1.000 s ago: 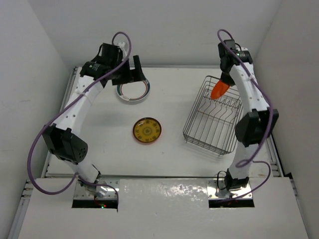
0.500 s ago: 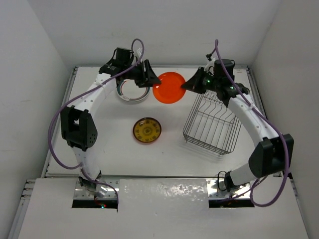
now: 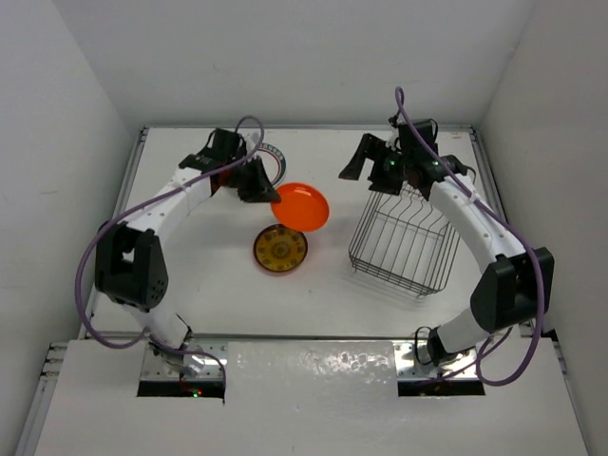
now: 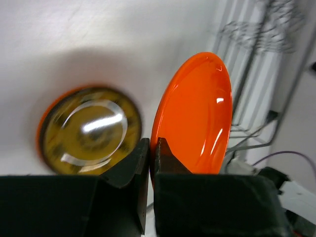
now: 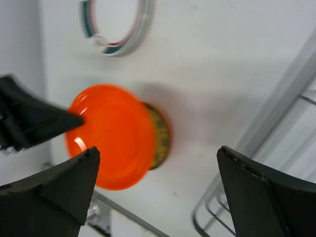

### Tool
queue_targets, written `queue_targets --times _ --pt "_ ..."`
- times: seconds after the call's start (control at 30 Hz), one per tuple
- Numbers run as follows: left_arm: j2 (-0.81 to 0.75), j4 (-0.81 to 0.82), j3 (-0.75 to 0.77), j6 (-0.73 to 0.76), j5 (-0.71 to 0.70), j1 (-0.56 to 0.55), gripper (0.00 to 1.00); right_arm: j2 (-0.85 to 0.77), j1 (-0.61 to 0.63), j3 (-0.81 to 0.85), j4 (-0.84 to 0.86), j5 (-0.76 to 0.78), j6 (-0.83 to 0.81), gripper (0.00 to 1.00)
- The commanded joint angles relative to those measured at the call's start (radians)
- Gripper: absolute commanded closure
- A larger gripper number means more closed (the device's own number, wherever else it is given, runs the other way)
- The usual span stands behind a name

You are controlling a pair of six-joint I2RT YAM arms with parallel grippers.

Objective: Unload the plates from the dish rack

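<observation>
Orange plate (image 3: 302,206): held off the desk (image 3: 220,285) near its middle and tilted, with its near edge over the patterned plate (image 3: 279,249) that lies flat just toward the near edge. From the left wrist view the left gripper (image 4: 149,149) is clenched on the rim, one finger on each face.

Change noted: a second ago this plate was in the air near the dish rack (image 3: 408,237), pinched by the right gripper (image 3: 366,163). Half a second ago both grippers met on it in the air by the far edge. Now only the left has it and has carried it back toward the desk centre. The right gripper has released: it hangs over the far left corner of the rack with jaws wide apart and nothing between them.

White plate (image 3: 274,158), green-rimmed: flat on the desk near the far edge, left of centre, partly hidden behind the left arm.

Dish rack: on the right side of the desk, well apart from all three plates. No plate shows among its dividers from above.

Reading: handover complete. If the rack is indeed empty, this orange plate is the last one out, and only setting it down remains. Likely spot is on or beside the patterned plate. Risk: held this steeply it could land rim first and slide off.
</observation>
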Motion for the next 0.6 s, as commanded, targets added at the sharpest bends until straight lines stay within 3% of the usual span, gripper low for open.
queue_targets --times 0.0,0.2,0.23,0.3,0.33,0.4,0.57 --pt "-0.171 -0.031 -0.143 0.055 -0.148 0.004 1.0 -0.075 -0.004 0.061 -0.231 0.246 -0.136 0.01" --pt "-0.259 -0.003 -0.396 0.094 -0.202 0.007 1.0 -0.164 -0.018 -0.005 -0.302 0.268 -0.219 0.01" --pt "-0.259 0.006 -0.412 0.089 -0.213 0.007 0.95 -0.174 -0.018 -0.013 -0.31 0.268 -0.225 0.01" --pt "-0.256 0.029 -0.427 0.083 -0.205 0.01 0.74 -0.191 -0.018 -0.017 -0.325 0.257 -0.236 0.01" --pt "-0.255 0.031 -0.429 0.082 -0.222 0.009 0.52 -0.21 -0.018 -0.019 -0.331 0.246 -0.246 0.01" --pt "-0.256 0.034 -0.413 0.08 -0.255 0.013 0.32 -0.238 -0.02 -0.008 -0.363 0.245 -0.272 0.01" --pt "-0.256 -0.055 -0.331 0.088 -0.353 0.053 0.15 -0.305 -0.02 0.016 -0.449 0.269 -0.309 0.01"
